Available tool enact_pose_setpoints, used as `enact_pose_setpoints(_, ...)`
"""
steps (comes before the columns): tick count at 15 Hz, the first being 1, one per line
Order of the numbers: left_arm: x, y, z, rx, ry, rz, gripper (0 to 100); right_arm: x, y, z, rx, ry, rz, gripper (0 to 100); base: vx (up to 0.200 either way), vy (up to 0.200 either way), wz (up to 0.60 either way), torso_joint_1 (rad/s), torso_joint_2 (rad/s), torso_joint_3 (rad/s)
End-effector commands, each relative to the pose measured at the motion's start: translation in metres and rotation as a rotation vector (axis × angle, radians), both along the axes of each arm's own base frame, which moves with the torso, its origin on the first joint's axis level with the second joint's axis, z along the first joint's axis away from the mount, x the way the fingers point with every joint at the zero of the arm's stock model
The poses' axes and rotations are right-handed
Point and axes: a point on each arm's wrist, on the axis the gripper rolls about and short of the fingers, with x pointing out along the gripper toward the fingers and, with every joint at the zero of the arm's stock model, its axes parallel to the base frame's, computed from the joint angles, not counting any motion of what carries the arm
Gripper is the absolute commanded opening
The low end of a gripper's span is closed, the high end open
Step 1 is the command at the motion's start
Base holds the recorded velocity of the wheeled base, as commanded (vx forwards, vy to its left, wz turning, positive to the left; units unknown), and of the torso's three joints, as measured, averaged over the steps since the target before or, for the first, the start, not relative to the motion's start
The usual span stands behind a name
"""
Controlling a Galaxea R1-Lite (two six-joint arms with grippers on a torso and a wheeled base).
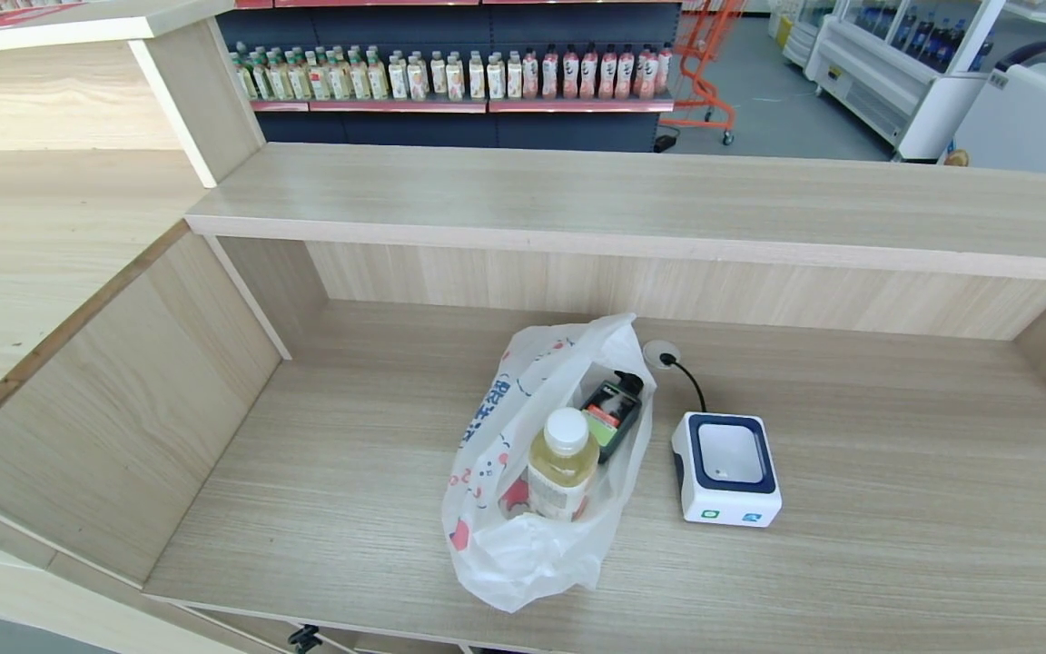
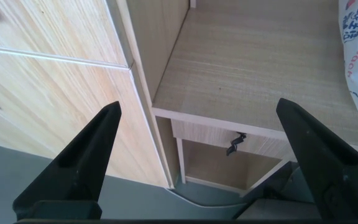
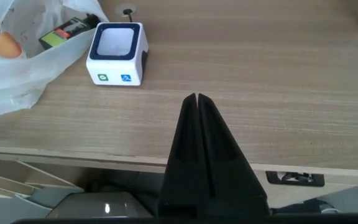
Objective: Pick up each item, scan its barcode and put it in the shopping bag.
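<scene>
Since the white-capped plastic bottle of yellow drink [image 1: 563,461] and the black pump bottle [image 1: 613,408] sit inside the white printed plastic shopping bag [image 1: 485,434], bagging looks finished. The white box scanner [image 1: 726,468] stands just beside the bag. The left gripper [image 2: 199,104] is spread wide and empty; the right gripper [image 3: 196,99] is pinched together and empty. Next move, probably: check for leftover items.

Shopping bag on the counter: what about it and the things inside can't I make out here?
Head view: the bottle shows its cap and upper half; the shopping bag wall covers its base.
Head view: the dark package sits partly behind the bag's rim; print too small.
Left wrist view: the bag is cut off by the picture's edge.
Anything under them: hidden by plastic.
</scene>
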Motion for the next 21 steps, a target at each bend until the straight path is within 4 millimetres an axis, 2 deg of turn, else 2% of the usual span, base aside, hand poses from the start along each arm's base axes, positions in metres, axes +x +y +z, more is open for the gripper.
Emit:
enact_pose_setpoints(1, 0.0, 0.0, 0.0, 0.0, 0.0, 0.001, 100, 0.0003, 0.0, 0.0001, 0.0, 0.003, 0.0, 0, 0.0, 0.0, 0.0, 0.0, 0.0, 0.0)
enact_pose_setpoints(4, 0.0, 0.0, 0.0001, -0.003, -0.002, 0.001, 100, 0.0003, 0.0, 0.0001, 0.0, 0.003, 0.0, 0, 0.0, 0.0, 0.0, 0.0, 0.0, 0.0)
enact_pose_setpoints(10, 0.0, 0.0, 0.0, -0.002, 0.0, 0.001, 100, 0.0003, 0.0, 0.0001, 0.0, 0.003, 0.0, 0, 0.0, -0.2, 0.0, 0.004, 0.0, 0.003)
enact_pose_setpoints(21, 0.0, 0.0, 0.0, -0.002, 0.0, 0.001, 100, 0.0003, 0.0, 0.0001, 0.0, 0.003, 0.0, 0, 0.0, 0.0, 0.0, 0.0, 0.0, 0.0)
